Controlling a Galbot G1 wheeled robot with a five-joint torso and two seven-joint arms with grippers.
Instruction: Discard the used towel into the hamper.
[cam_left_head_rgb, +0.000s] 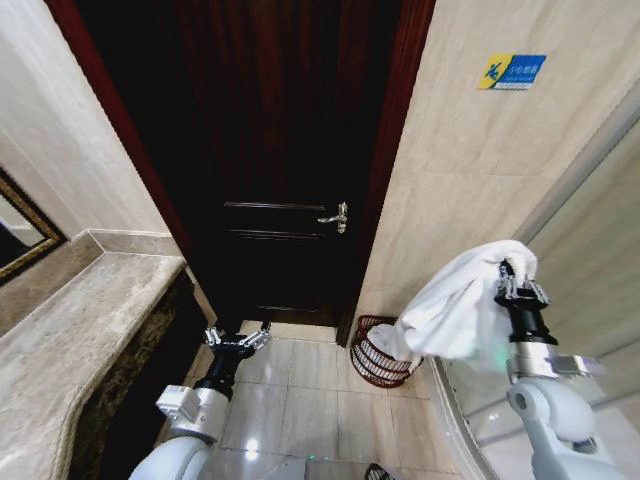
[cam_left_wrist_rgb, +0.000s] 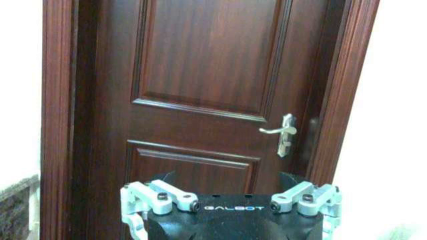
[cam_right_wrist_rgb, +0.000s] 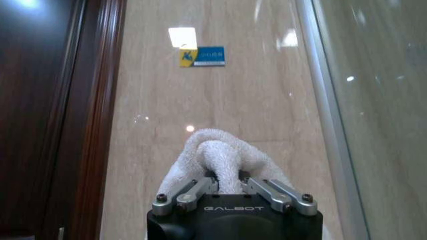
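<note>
There is one counter (cam_left_head_rgb: 70, 340) along the left side, made of brown stone. Just past its front edge, high above the floor, is the left gripper (cam_left_head_rgb: 237, 338). Its fingers (cam_left_wrist_rgb: 175, 195) are spread apart and hold nothing. It points at the one dark wooden door (cam_left_head_rgb: 270, 150), which has one silver handle (cam_left_head_rgb: 336, 217).

To the right of the door, one hamper (cam_left_head_rgb: 378, 352) stands on the tiled floor (cam_left_head_rgb: 300, 400), close to the wall (cam_left_head_rgb: 450, 180). It is a small round basket of dark red-brown slats. You cannot tell what is inside it, because the towel hangs in front of part of it.

There is one towel (cam_left_head_rgb: 455, 305), and it is white. The right gripper (cam_left_head_rgb: 519, 288) holds it up high, above and to the right of the hamper. Its fingers (cam_right_wrist_rgb: 193, 190) are pressed in on a fold of the towel, and the rest hangs down to the left toward the hamper's rim. One blue and yellow sign (cam_left_head_rgb: 511, 71) is stuck high on the wall.
</note>
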